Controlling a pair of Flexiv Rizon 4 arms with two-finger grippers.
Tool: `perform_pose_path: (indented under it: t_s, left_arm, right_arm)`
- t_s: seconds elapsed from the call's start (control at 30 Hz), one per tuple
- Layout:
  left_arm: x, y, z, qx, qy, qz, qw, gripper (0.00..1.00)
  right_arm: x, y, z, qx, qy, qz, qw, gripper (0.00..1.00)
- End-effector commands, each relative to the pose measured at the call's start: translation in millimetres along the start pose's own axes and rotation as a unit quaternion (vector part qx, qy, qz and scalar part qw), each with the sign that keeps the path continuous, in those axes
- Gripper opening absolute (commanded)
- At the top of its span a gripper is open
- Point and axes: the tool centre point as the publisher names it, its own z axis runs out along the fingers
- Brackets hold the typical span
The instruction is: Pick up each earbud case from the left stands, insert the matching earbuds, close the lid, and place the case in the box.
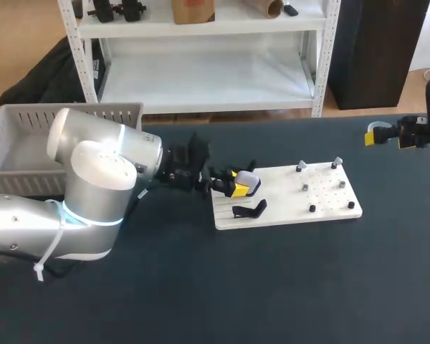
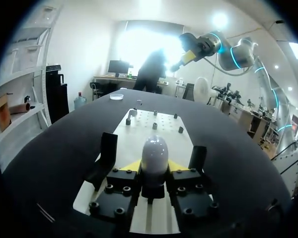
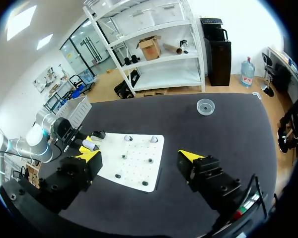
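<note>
Nearest of all, the left tool point(image 2: 154, 167) had its yellow fingertips point(image 2: 131, 166) pressed against both sides of the earbud case point(image 2: 154, 151), so it looked closed on the case. The case sat at the left end of the white board point(image 1: 279, 201), toward its far edge.

I judged the case to be light, with a hard, smooth, rounded shell. That would make it stiff enough to pinch firmly but apt to slip or twist out of narrow tips. The best hold seemed to be across the two broad sides, low on the body and below the lid seam, which would leave the lid free. The hinge was probably the weak point.

By count, one case was in view. One black stand point(image 1: 249, 209) stood bare near the board's near-left corner. Six small pegs point(image 1: 305, 188) dotted the board's right half. The two at the far edge had pale tops that may have been earbuds, though they were too small to tell.

One box point(image 1: 93, 115) stood at the table's far-left corner. One clear dish point(image 3: 205, 106) lay near the table's far-right corner.

The right tool point(image 3: 140, 157) hung over the table's right edge, its fingers spread wide and holding nothing.
</note>
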Motion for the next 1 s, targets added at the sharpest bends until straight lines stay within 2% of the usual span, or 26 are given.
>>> perform_pose_path:
  t_s: [0.03, 0.33, 0.5, 0.67, 0.73, 0.83, 0.9, 1.0]
  left_arm:
    - [-1.5, 0.1, -6, -0.008, 0.001, 0.004, 1.0, 0.0]
    - [-24.9, -9.4, -29, -0.034, -0.005, 0.027, 0.999, 0.0]
    - [-36.1, -16.4, -30, -0.039, -0.002, 0.041, 0.998, 0.0]
    - [-49.6, -11.6, -26, -0.059, -0.011, 0.044, 0.997, 0.0]
    - [-56.5, -10.2, -24, -0.071, -0.012, 0.039, 0.997, 0.0]
    - [-70.9, -10.7, -22, -0.086, -0.009, 0.038, 0.996, 0.0]
    - [-80.3, -9.8, -19, -0.081, -0.01, 0.043, 0.996, 0.0]
    - [-90.6, -8.2, -14, -0.089, -0.004, 0.056, 0.994, 0.0]
  right_arm:
    - [0, -1, 0, -0.002, 0.001, -0.001, 1.0, 1.0]
    - [0, -1, 0, -0.002, 0.001, -0.001, 1.0, 1.0]
    - [0, -1, 0, -0.002, 0.001, -0.001, 1.0, 1.0]
    - [0, -1, 0, -0.002, 0.001, -0.001, 1.0, 1.0]
    - [0, 19, 16, -0.003, 0.006, -0.015, 1.0, 1.0]
    - [11, 43, 34, -0.006, 0.021, -0.029, 0.999, 1.0]
    - [18, 57, 40, -0.02, 0.024, -0.024, 0.999, 1.0]
    - [26, 79, 45, -0.013, 0.026, -0.034, 0.999, 1.0]
